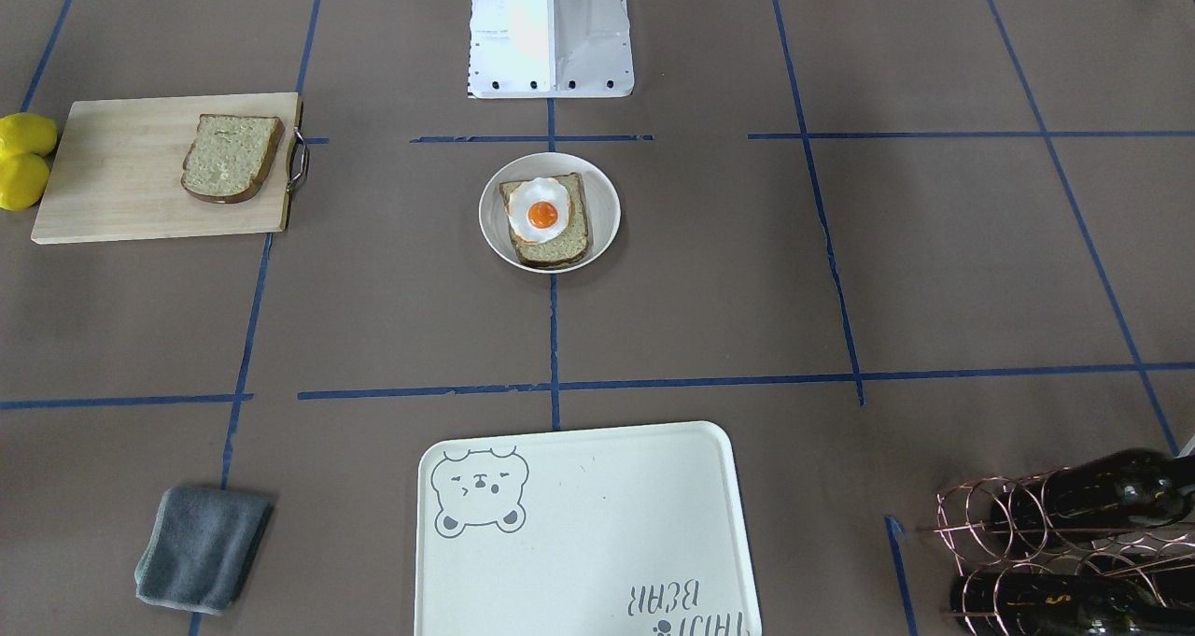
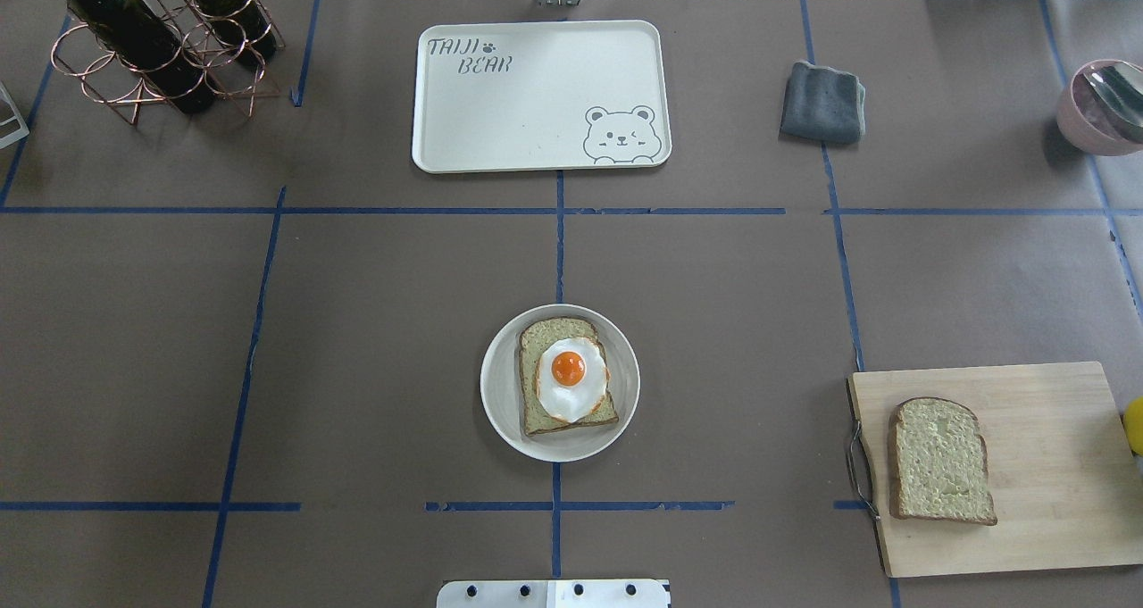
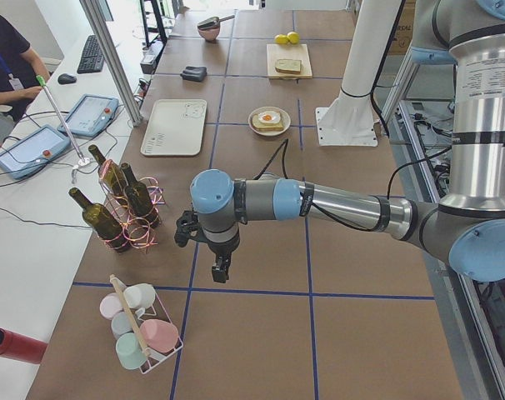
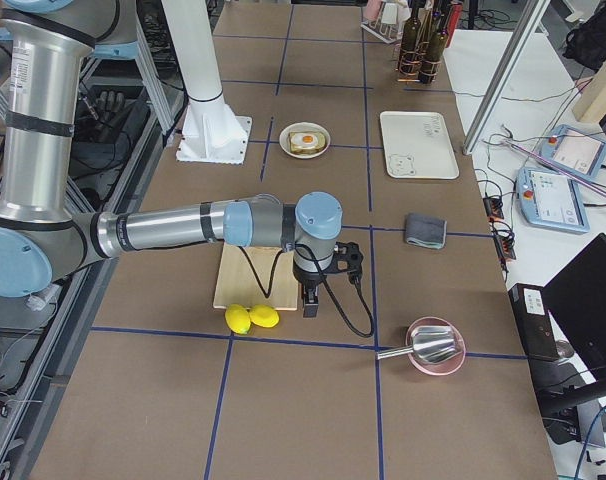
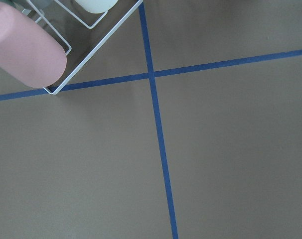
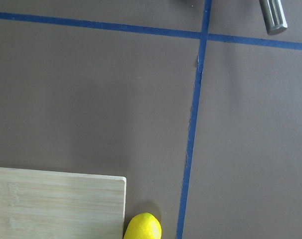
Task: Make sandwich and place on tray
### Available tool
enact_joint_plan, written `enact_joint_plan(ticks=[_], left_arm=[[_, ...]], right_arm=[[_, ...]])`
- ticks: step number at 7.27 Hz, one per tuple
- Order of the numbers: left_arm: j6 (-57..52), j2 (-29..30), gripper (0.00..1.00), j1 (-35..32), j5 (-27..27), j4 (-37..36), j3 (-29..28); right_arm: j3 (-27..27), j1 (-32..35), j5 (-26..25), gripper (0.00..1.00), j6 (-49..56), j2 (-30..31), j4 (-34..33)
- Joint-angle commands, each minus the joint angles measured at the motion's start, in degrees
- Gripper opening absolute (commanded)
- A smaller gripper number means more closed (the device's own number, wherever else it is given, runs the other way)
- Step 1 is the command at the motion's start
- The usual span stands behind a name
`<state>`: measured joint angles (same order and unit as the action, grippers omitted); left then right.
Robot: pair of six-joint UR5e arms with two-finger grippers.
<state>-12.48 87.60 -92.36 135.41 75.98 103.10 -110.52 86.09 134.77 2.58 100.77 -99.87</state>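
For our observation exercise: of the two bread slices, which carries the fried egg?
The slice on the round white plate; the other slice lies bare on the wooden cutting board.

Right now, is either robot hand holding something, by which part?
Nothing shows in the left gripper or right gripper; bread slices and fried egg lie apart from both.

From up here it is mostly bare brown table (image 5: 230,164), papered flat and marked with blue tape. One long strip (image 5: 163,164) runs from the top edge down to the bottom, leaning slightly, and a second strip (image 5: 230,60) cuts across it in the upper half. In the top left corner sits the corner of a white wire rack (image 5: 98,46), touching down just beside the crossing. A pink cup (image 5: 24,50) lies in it, and a pale cream one (image 5: 95,5) shows at the very top.
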Motion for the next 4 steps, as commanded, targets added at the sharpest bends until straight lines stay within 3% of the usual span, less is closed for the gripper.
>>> enact_joint_plan(ticks=[1,2,3,4], left_arm=[[-0.3,-0.2,1.00,0.0,0.6,0.3,1.0],[-0.3,-0.9,1.00,0.0,6.6,0.4,1.5],[-0.3,-0.2,1.00,0.2,8.9,2.2,1.6],[-0.2,-1.4,1.00,0.0,9.1,9.0,2.1]], right_arm=[[0.5,0.0,1.0,1.00,-0.4,-0.1,1.7],[1.1,0.0,1.2,1.00,-0.5,1.3,6.4],[1.7,-0.3,2.7,1.00,-0.4,1.3,7.8],[1.7,-0.9,8.9,1.00,-0.4,1.3,7.8]])
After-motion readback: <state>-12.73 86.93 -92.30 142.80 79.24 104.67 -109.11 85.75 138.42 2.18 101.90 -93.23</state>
